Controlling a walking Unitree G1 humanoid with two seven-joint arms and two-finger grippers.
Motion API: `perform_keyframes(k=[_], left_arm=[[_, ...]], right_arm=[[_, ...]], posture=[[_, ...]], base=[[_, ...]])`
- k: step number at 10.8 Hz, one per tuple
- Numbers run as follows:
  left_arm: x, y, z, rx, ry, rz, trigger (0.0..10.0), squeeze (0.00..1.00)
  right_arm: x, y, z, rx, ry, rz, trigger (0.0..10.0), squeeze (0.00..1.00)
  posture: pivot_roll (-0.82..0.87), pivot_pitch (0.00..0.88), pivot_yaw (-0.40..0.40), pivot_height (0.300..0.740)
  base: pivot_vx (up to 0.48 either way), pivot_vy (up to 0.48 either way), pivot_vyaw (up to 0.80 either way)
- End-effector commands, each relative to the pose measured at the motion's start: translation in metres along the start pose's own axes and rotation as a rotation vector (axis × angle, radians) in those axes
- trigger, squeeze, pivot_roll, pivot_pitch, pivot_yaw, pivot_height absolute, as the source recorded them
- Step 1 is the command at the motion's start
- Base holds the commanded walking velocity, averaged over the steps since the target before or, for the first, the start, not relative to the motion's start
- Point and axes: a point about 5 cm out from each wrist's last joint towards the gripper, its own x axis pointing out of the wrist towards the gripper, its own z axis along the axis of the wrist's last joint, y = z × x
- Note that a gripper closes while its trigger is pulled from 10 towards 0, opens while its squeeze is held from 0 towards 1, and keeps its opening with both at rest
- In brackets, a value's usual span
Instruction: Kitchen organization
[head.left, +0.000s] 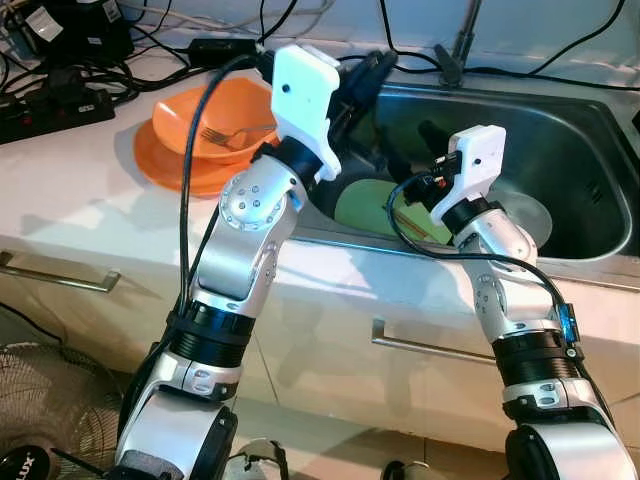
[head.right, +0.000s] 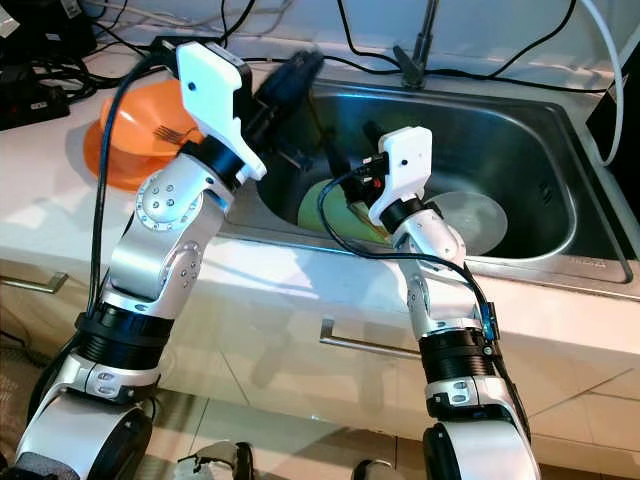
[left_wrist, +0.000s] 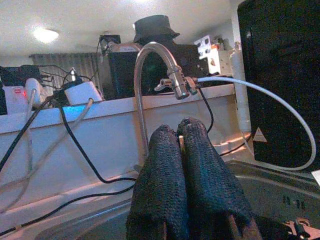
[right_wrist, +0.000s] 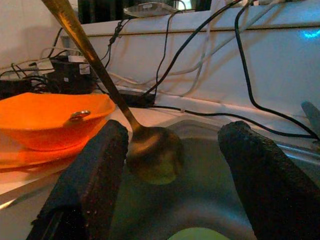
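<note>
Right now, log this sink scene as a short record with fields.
Place: steel sink set in a white counter
In sink: green plate, clear lid
On counter: orange bowl on an orange plate, fork inside
Left end effector: shut, over the sink
Right end effector: open, spoon between its fingers

Head views are bright and fairly sharp, with glare off the steel sink (head.left: 560, 150) and soft shadows under the arms. A ceiling lamp (left_wrist: 45, 35) flares overhead. Wrist views are dimmer, grainy; near fingers (right_wrist: 90, 180) blur.
</note>
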Motion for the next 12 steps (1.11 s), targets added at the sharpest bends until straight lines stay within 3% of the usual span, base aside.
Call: perform_keyframes(k=[1, 5, 12], left_arm=[[-0.002, -0.002, 0.001, -0.030, 0.001, -0.024, 10.0, 0.00], [-0.006, -0.012, -0.007, -0.127, 0.044, -0.105, 10.0, 0.00], [-0.008, -0.018, -0.009, -0.171, 0.071, -0.148, 10.0, 0.00]], right_arm=[[0.000, 0.004, 0.005, 0.000, -0.019, 0.019, 10.0, 0.00], [0.001, 0.012, 0.004, 0.014, -0.031, 0.028, 10.0, 0.00], [0.003, 0.022, 0.002, 0.041, -0.038, 0.046, 10.0, 0.00]], posture=[[0.12, 0.077, 0.035, 0.740], [0.11, 0.080, 0.048, 0.740], [0.12, 0.080, 0.060, 0.740]], base=[[0.000, 0.000, 0.00], [0.000, 0.000, 0.00], [0.000, 0.000, 0.00]])
